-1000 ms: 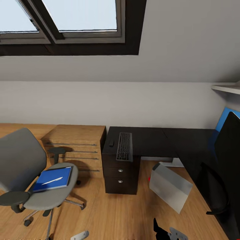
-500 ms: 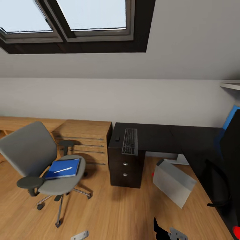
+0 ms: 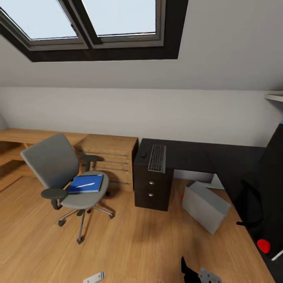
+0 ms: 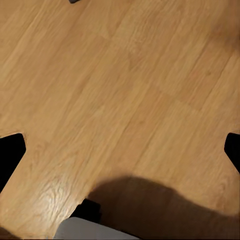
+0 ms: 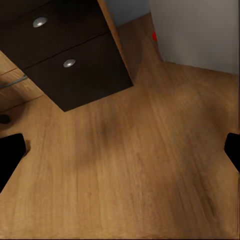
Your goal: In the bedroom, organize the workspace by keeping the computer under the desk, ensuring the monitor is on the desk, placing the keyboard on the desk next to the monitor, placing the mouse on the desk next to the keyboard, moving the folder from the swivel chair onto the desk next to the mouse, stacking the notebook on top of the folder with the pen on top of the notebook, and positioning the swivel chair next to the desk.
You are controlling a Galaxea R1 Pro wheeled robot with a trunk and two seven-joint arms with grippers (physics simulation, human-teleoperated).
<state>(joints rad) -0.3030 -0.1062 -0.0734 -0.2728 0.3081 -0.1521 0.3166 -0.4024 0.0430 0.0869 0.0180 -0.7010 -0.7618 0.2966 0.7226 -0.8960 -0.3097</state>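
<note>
In the head view, the swivel chair stands on the wooden floor at the left, well apart from the desk, with its grey back turned toward the low wooden shelf by the wall. On its seat lies the blue folder, and a slim white pen rests on top of it; a grey notebook between them I cannot make out. Behind the chair stands a wooden chest of drawers, just beside the black drawer unit of the desk. On the desk top above this unit lies the keyboard, and the small black mouse is just beside it, on the side toward the chest. The computer stands tilted on the floor in the inner corner of the L-shaped desk, with a red dot at its left edge. At the right edge, the monitor shows as a tall dark shape with its curved stand and a red dot low down. At the bottom edge appear small parts of the left gripper and the right gripper, but here I cannot tell how wide they are. In the left wrist view, the two dark fingertips sit at opposite edges, spread wide with nothing between them, above bare floor. In the right wrist view, the fingertips are likewise far apart and hold nothing; beyond them are the drawer unit with its silver knobs and the grey side of the computer.
</note>
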